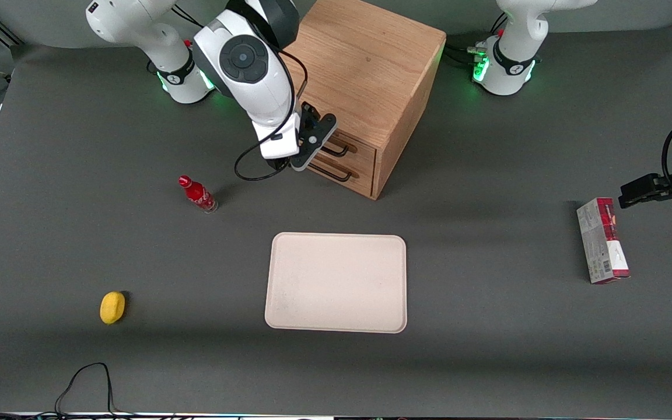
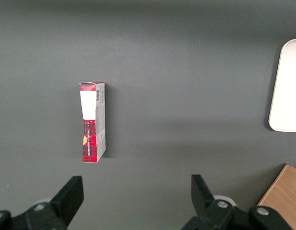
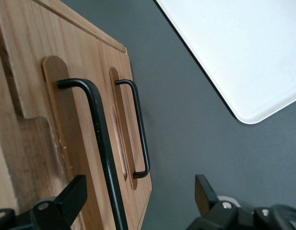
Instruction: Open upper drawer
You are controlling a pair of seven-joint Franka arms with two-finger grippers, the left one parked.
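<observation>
The light oak cabinet [image 1: 365, 76] sits at the top centre of the front view, and its upper drawer [image 1: 352, 144] looks shut, flush with the one below. The gripper [image 1: 312, 139] hangs right in front of that drawer's face, at the handle [image 3: 97, 139]. From the wrist camera the fingers [image 3: 74, 194] are spread wide, one on each side of the dark bar, grasping nothing and, as far as I can see, not touching it. I'd say the thing to do well here is close squarely on the upper bar, not the lower handle [image 3: 138, 129] beside it, then pull straight out along the drawer's travel so it doesn't bind.
</observation>
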